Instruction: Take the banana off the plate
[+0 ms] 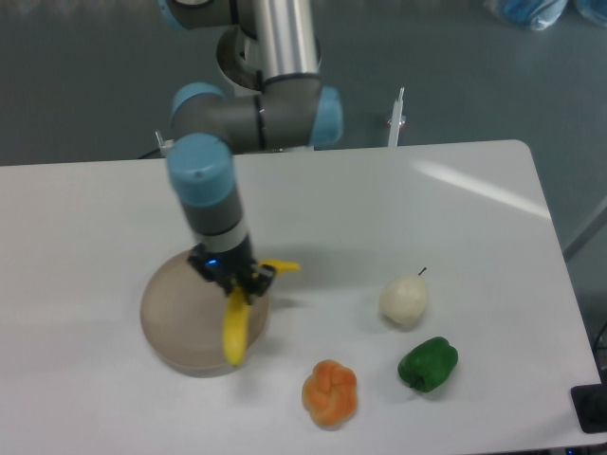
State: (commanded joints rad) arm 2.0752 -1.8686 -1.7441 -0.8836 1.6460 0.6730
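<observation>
The white table [313, 199] carries everything, and the robot arm [248, 114] reaches down from the far side toward its near left part. The round tan plate [180, 318] sits at the near left of the table, its inside bare where it shows. Over the plate's right rim hangs the pincer [232, 282], pointing down, its dark fingers closed around the banana [235, 327] near the fruit's bend. The banana lies right in the pincer's grip: its longer end drops from the fingers toward the near side, across the plate's right edge, while its shorter end pokes out to the right of the fingers, above the table. Whether the banana's lower tip touches the plate cannot be told. Well to the right, apart from the plate, stand three other items: a lumpy orange fruit [330, 392] nearest the front edge, a green pepper [428, 364] to its right, and a pale pear [404, 300] just beyond the pepper.
</observation>
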